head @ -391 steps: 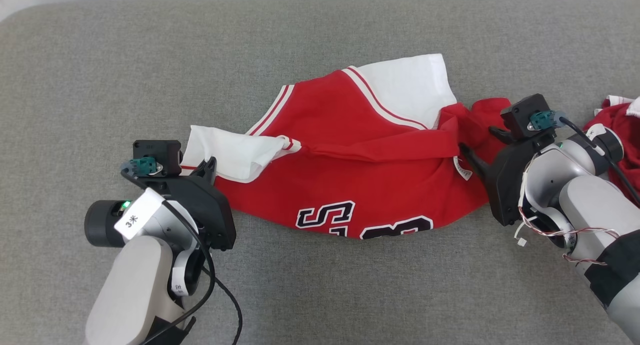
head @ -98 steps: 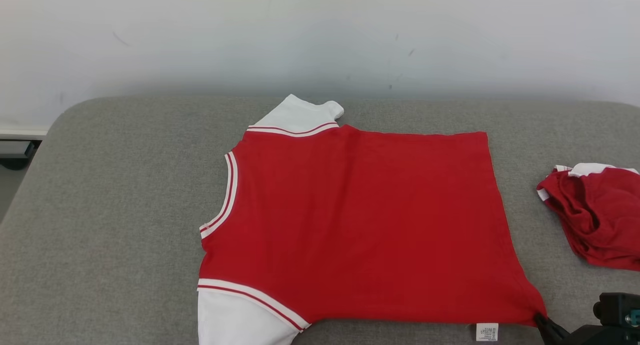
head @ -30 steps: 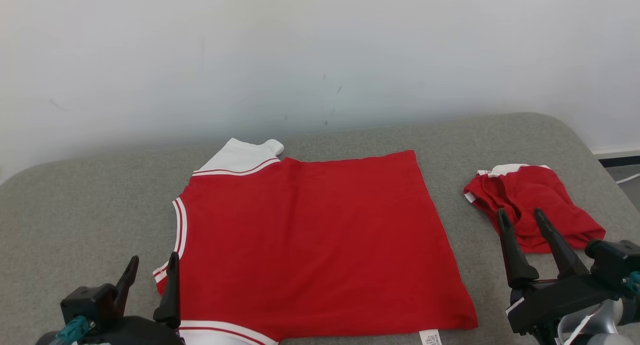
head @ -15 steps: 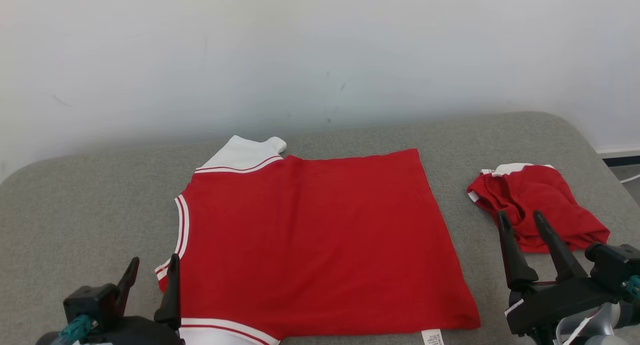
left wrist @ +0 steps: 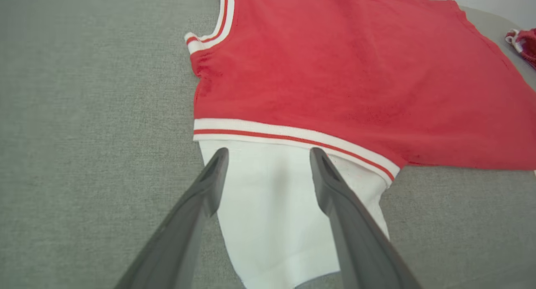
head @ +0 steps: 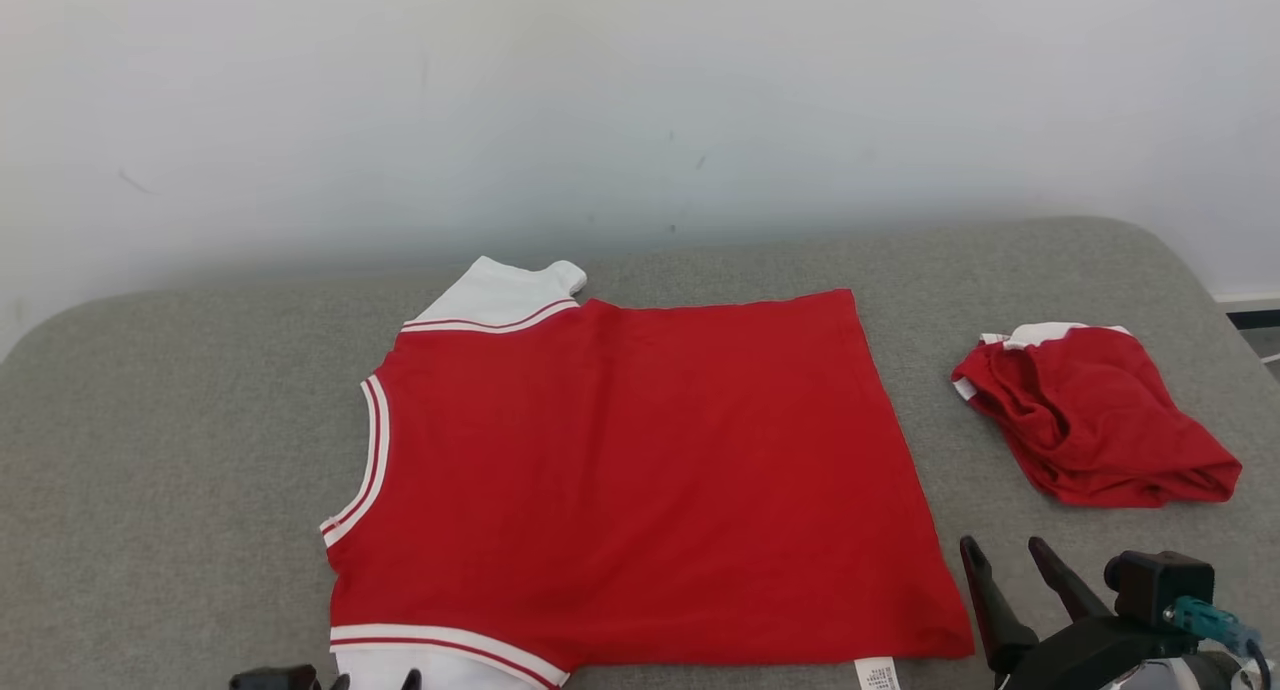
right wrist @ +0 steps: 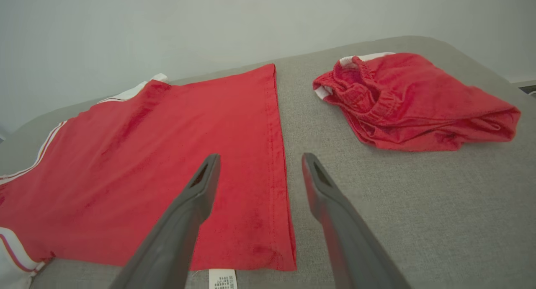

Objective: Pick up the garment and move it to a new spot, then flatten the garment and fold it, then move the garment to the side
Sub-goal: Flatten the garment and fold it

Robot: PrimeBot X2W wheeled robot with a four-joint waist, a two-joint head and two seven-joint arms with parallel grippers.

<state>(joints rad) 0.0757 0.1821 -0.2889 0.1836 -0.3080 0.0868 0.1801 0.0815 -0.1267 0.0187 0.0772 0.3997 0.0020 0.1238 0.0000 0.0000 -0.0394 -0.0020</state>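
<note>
Garment [head: 620,470], a red knit jersey with white sleeves and striped trim, lies spread flat mid-way along the grey fabric-covered surface [head: 160,420].
Its neck end points left and its hem right; 1 white sleeve [head: 500,292] lies at the far side, the other [left wrist: 276,222] at the near edge. The left gripper [left wrist: 269,151] is over that near sleeve, its 2 dark fingers released and grasping nothing. The right gripper [head: 1002,544], by the near right hem corner, is also spread and empty. A crumpled red cloth bundle [head: 1095,425] sits further right, apart from the jersey.
</note>
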